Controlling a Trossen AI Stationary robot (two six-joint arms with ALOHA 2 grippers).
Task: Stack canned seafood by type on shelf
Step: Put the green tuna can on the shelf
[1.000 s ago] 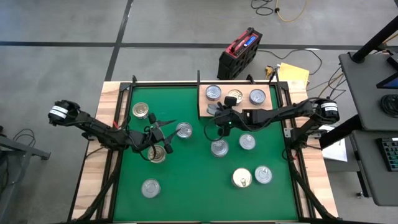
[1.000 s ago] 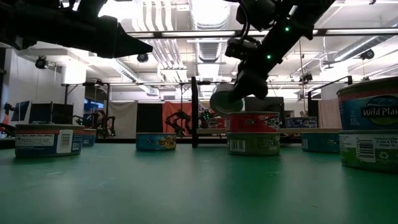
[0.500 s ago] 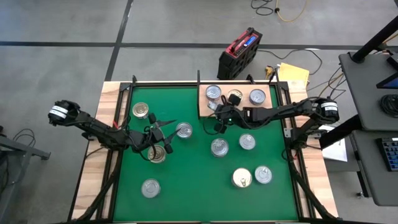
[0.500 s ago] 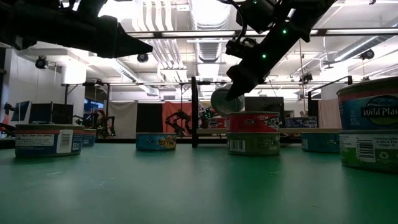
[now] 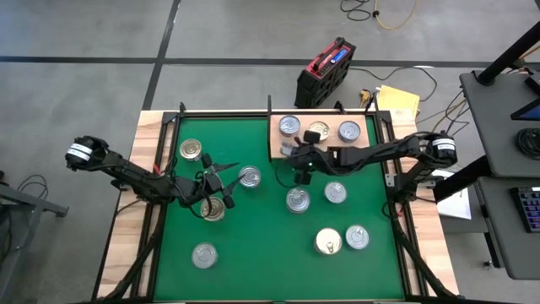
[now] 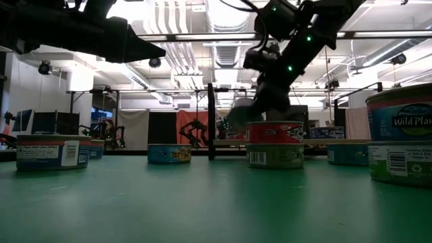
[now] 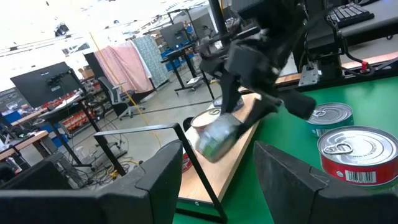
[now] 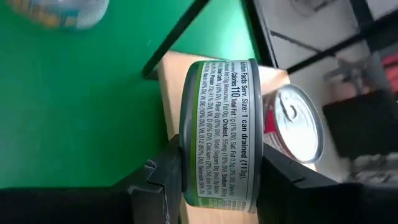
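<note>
Above the shelf's point(image 5: 361, 149) near-left corner, right gripper point(image 5: 299, 163) jaws clamped on a green-labelled can point(image 8: 221, 134) — held sideways, could topple off the edge when released.

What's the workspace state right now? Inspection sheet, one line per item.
Surface: green mat on a wooden table frame.
Job's things: three cans on the shelf; at least ten cans on the mat.
Clutter: nothing seen.
Hands: right hand shut on a green-labelled can, at the shelf's near-left corner; left hand open, over the mat's left half.
Cables: leads on the floor beyond the table.
Surroundings: red case, desk at right.
</note>
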